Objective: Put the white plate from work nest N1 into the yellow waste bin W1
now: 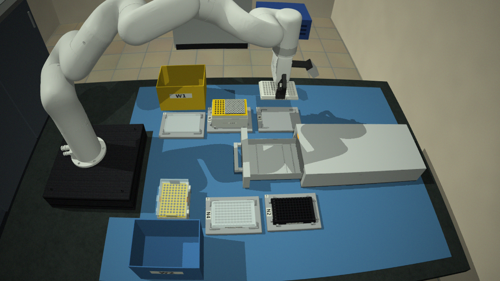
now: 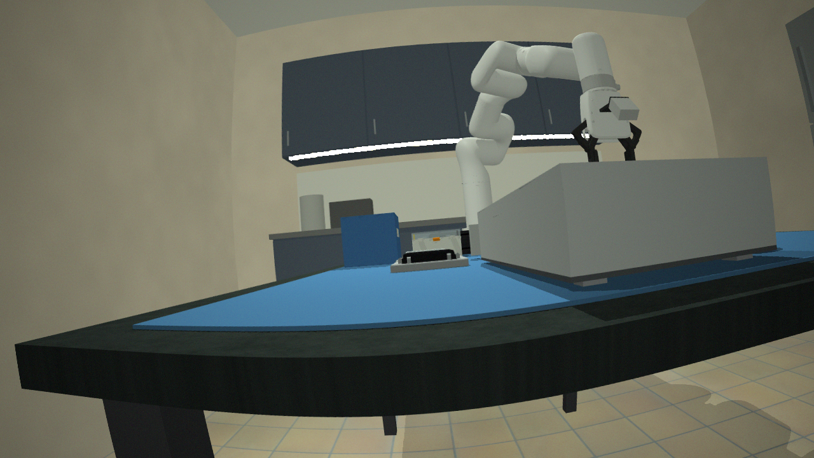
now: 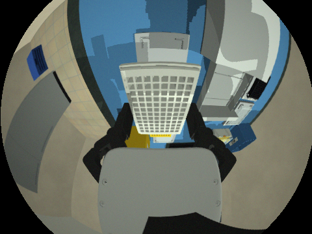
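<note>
White plate (image 1: 276, 89) hangs above the desk (image 1: 402, 265), gripped wide across its sides by our fingers, just beyond nest N1 (image 1: 277, 120), which sits bare. From the top view we see only one black finger over the plate. In the exterior view the cooler (image 2: 626, 210) hides the plate and the fingertips. Yellow bin W1 (image 1: 181, 87) stands upright to the left; in the wrist view only a yellow sliver shows under the plate.
</note>
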### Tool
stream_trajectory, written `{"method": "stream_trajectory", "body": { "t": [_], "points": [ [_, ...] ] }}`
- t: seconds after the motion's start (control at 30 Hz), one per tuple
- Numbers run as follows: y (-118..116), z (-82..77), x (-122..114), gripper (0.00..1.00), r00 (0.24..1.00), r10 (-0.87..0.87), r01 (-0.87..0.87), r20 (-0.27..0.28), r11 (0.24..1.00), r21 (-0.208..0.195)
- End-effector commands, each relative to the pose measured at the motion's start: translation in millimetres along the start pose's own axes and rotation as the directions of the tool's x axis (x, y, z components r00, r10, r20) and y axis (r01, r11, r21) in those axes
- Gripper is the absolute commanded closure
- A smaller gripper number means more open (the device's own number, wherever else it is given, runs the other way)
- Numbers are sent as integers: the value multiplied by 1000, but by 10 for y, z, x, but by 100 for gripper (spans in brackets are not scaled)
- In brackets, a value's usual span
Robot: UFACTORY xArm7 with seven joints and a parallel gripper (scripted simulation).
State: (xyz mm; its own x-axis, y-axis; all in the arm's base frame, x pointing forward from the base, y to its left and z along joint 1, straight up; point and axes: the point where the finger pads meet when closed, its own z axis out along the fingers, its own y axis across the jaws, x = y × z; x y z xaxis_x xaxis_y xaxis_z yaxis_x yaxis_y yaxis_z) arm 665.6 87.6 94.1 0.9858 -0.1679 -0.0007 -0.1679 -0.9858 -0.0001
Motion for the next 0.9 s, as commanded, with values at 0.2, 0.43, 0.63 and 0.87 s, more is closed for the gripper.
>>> {"method": "stream_trajectory", "body": {
  "t": [0.2,0.43,0.63,0.87],
  "points": [
    [-78,-29,-207,100,1000,1,-1,-9,1000,2],
    [-131,-28,-358,100,1000,1,-1,-9,1000,2],
    [-184,-26,-509,100,1000,1,-1,-9,1000,2],
    [-228,-25,-634,100,1000,1,-1,-8,1000,2]
  ]
}}
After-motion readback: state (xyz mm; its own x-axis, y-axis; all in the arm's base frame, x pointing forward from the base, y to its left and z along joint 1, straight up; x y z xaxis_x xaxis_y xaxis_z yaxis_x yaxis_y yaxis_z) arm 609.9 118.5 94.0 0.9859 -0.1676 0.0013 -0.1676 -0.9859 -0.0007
